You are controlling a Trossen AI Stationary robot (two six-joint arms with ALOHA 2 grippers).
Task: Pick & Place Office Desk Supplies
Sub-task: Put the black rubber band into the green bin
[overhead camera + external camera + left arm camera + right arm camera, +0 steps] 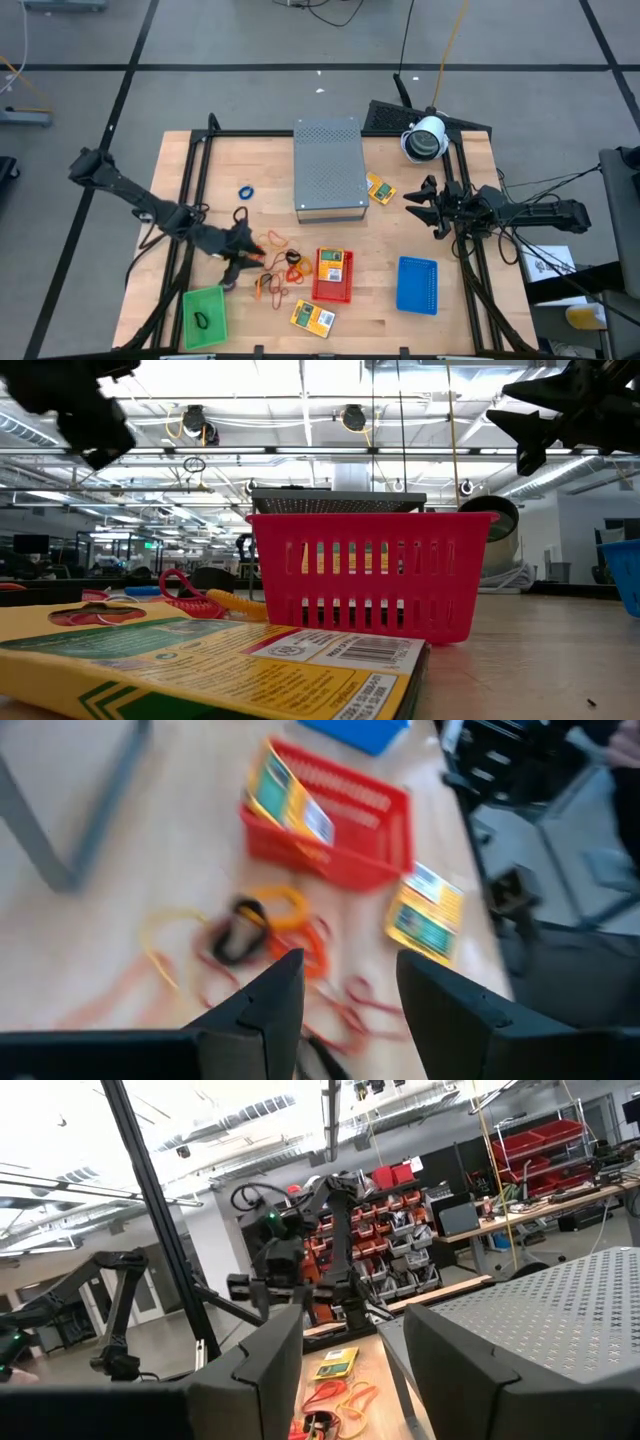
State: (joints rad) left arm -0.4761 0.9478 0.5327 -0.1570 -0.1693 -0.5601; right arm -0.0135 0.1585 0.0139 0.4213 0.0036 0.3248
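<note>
Orange and red rubber-band loops [276, 262] lie tangled on the wooden table left of the red mesh tray [345, 292]. My left gripper [245, 254] hovers over their left end, open, its fingers [265, 1005] pointing toward the tray with nothing between them. A small dark piece [235, 935] lies among the bands. One yellow-and-green packet [333, 263] lies in the red tray, another [312, 317] on the table near the front edge, a third [381, 189] beside the grey box. A blue loop [246, 191] lies farther back. My right gripper [422, 206] waits open at the right.
The grey perforated box [330, 168] stands at the table's far middle. A green tray [190, 322] with a dark loop in it sits at the front left, and a blue tray [417, 285] at the front right. A white container [425, 138] stands at the far right.
</note>
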